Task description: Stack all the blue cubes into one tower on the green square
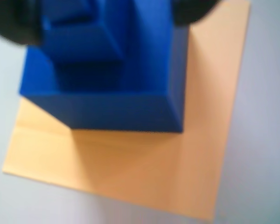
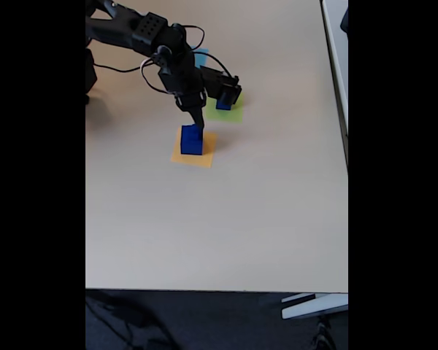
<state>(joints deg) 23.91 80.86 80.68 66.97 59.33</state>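
Blue cubes [image 2: 191,139] stood stacked upright, long axis vertical, on the orange-yellow square [image 2: 204,157]. The hand [image 2: 196,125] was part open around the upper cube [image 1: 84,42]. Another blue cube [image 2: 223,104] sat on the green square [image 2: 233,113].

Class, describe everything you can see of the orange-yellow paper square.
The orange-yellow square is a flat, thin, matte sheet, paper-like, lying on the pale table. A stack of blue cubes stands on it toward one corner, leaving much of it bare. In the fixed view it lies nearer the camera than the green square.
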